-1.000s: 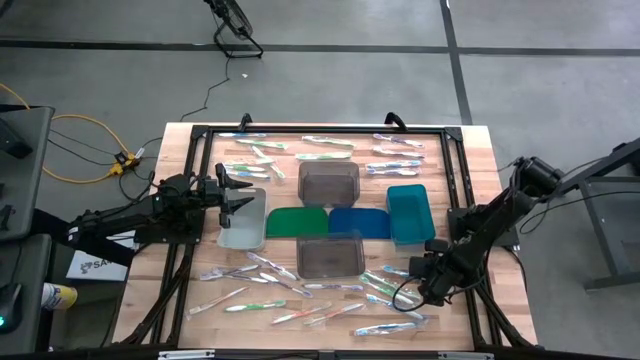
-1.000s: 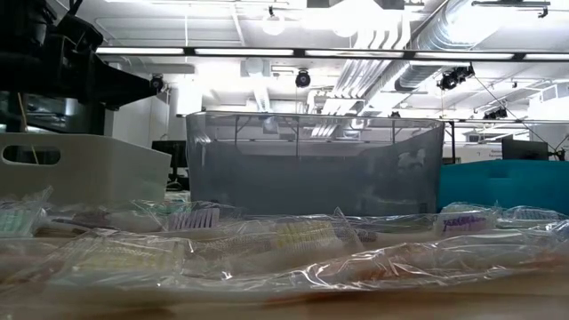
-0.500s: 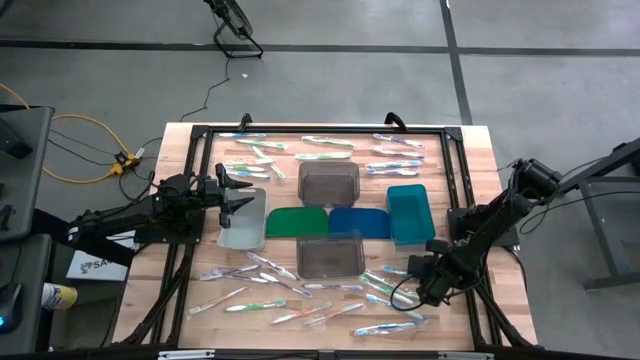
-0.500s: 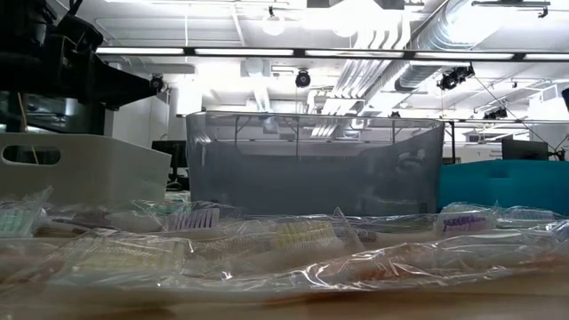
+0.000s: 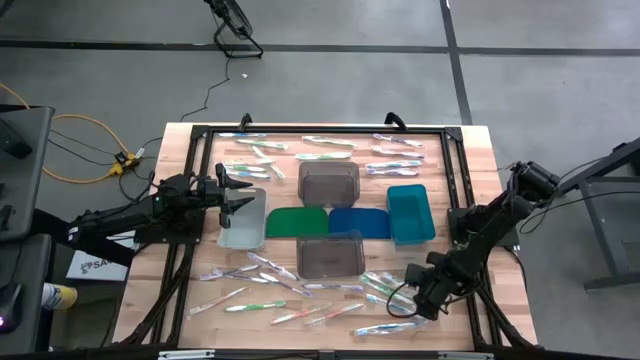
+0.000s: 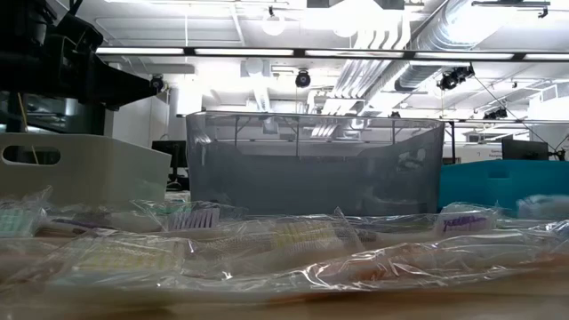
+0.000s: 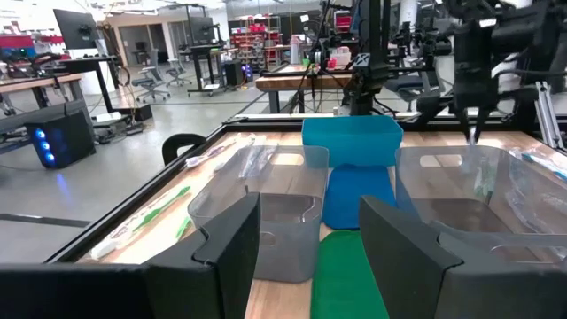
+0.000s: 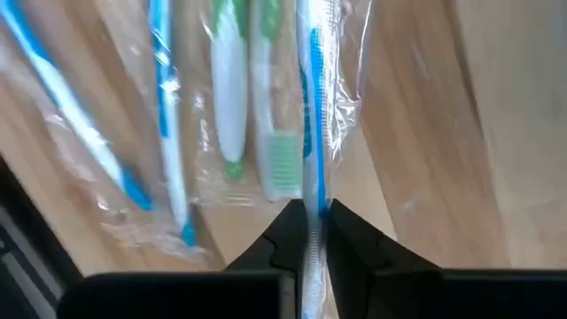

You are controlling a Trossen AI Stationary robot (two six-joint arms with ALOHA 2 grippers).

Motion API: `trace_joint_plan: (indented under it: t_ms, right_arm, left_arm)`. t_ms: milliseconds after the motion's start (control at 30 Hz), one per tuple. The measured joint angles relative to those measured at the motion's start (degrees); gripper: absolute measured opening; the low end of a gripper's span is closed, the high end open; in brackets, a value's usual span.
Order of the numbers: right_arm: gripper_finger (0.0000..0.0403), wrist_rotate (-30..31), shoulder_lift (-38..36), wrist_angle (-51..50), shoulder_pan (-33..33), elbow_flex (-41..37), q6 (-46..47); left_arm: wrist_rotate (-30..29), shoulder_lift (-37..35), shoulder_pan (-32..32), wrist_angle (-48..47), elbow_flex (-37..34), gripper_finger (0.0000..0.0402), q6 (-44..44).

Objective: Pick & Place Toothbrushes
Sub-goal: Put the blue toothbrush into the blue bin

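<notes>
So the right gripper (image 8: 307,232) is pinched nearly shut on a blue wrapped toothbrush (image 8: 312,133), gripping one end so the rest sticks out ahead of the fingers. More wrapped toothbrushes (image 8: 232,106) lie just beside it on the table (image 8: 425,133), which is probably why it went for the outermost one. The left gripper (image 7: 306,239) hangs partly open over the clear bin (image 5: 243,222), holding nothing.

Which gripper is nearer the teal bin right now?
Right. The right gripper is down among the toothbrushes just past the teal bin's near end; the left gripper hovers over the clear bin, across the mats.
</notes>
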Motion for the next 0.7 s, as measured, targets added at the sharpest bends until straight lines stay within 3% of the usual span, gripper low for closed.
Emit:
trace_joint_plan:
  t_ms: [133,400,700]
  right_arm:
    - [0.0015,-0.81,-2.35,-1.58,-0.98,4.11,5.11]
    - [0.0022,5.82,-9.21,-14.06,-5.40,10.08,20.30]
    - [0.0021,11.64,-17.72,-29.00,-15.85,11.13,23.46]
  left_arm:
    - [-0.01,0.01,0.00,0.00,0.02,0.0187,0.00]
    - [0.00,-0.01,0.00,0.00,0.01,0.0187,0.00]
    - [-0.01,0.00,0.00,0.00,0.02,0.0187,0.00]
